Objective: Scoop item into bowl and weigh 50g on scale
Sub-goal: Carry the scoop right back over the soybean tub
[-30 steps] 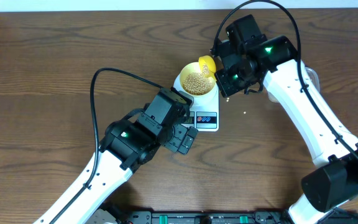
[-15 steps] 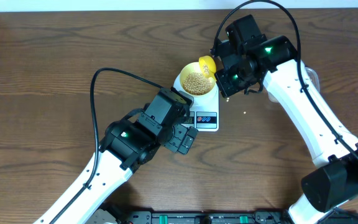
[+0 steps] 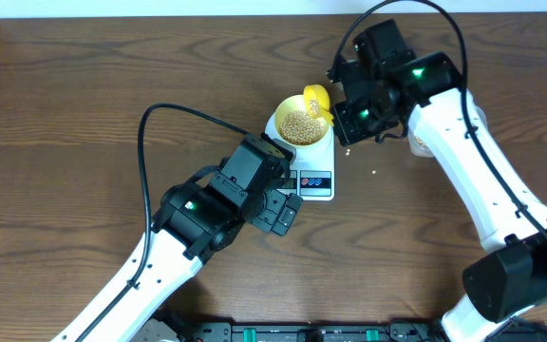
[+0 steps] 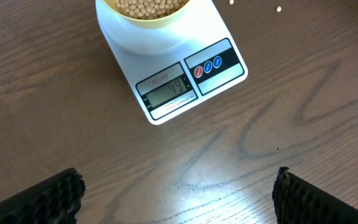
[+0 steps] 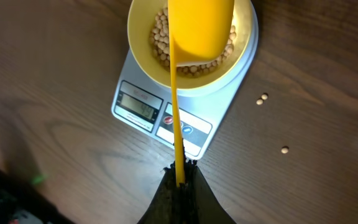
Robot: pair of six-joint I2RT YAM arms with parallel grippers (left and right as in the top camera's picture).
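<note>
- Overhead: the right gripper (image 3: 342, 112) is seen to have drawn slightly up and to the right compared with half a second ago, while the yellow scoop (image 3: 316, 98) it carries is kept over the far rim of the bowl (image 3: 285, 112). The bowl is set on the scale (image 3: 313, 184) and is well filled with beans (image 3: 300, 126). A few stray beans lie on the table (image 3: 84, 104), just right of the scale. The small shift is judged to be a trimming of the pour rather than a fresh scoop.
- Left wrist: the left gripper (image 4: 179, 196) is held wide open with nothing in it, hovering near the front of the scale. What looks like 49 is read on the display (image 4: 169, 91), so only a bean or two more is thought to be needed.
- Right wrist: the jaws are closed tight on the end of the scoop's handle (image 5: 176, 112); the scoop is tipped over the bowl, and its inside cannot be seen.
</note>
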